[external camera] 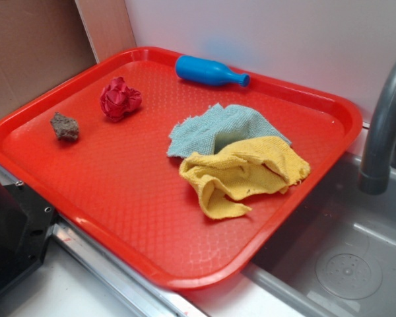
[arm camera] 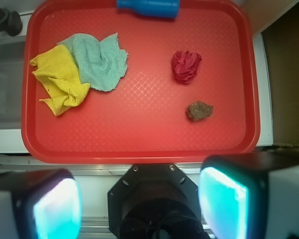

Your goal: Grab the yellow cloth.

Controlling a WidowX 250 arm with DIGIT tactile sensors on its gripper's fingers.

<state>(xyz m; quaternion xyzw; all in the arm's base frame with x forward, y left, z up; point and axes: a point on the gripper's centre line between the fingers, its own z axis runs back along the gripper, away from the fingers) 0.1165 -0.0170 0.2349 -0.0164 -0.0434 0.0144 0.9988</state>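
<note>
You see the yellow cloth (external camera: 241,173) (arm camera: 60,78), a mustard-yellow terry rag, lying crumpled in soft folds on the red tray (external camera: 119,191) (arm camera: 139,134). In the exterior view it sits near the tray's right-hand rim, with one flap trailing toward the tray's near edge. Its far edge overlaps and touches the pale blue-green rag (external camera: 221,127) (arm camera: 98,59), partly covering that rag's near side. In the wrist view you find it at the tray's left end, bunched unevenly, with a narrow corner pointing down and a stitched hem visible along its folds.
</note>
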